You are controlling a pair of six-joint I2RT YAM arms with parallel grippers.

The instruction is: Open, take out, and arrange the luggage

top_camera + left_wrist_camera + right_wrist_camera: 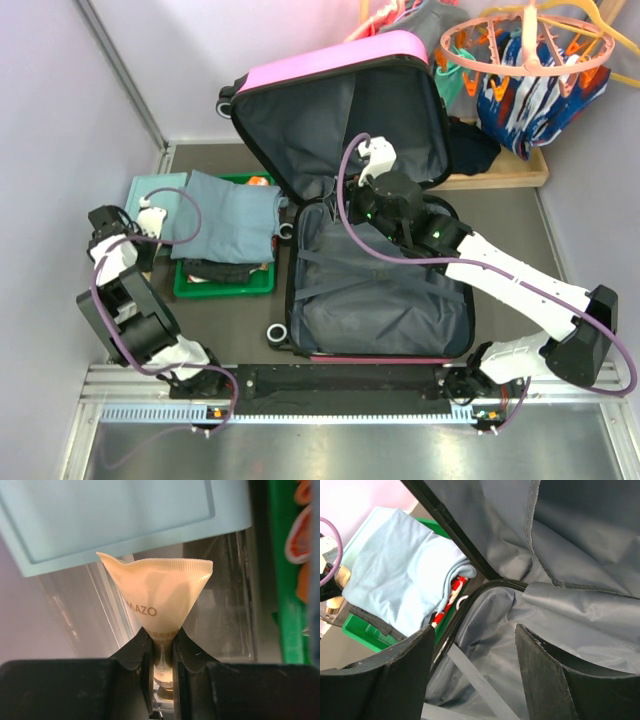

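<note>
– At the centre of the table, item one?
– Large hot-pink hard-shell suitcase (380,300), lying open. Base flat, grey fabric lining, crossed straps. Lid propped up behind the base. Whitish wheels along its left edge.
– Item two, the right gripper (475,645)?
– Fingers spread wide, nothing between them. It hangs over the hinge where lid meets base.
– Item three, the left gripper (162,637)?
– Fingers pinched tight on the narrow part of a pale-yellow soft tube (160,590), whose crimped end fans out above them.
– Beyond the tube?
– Small pale-teal box (115,515), close behind the tube. Whether they touch cannot be told.
– Left of the suitcase?
– Green plastic tray (225,283), just beside the suitcase, bearing a folded blue-grey cloth (230,215).
</note>
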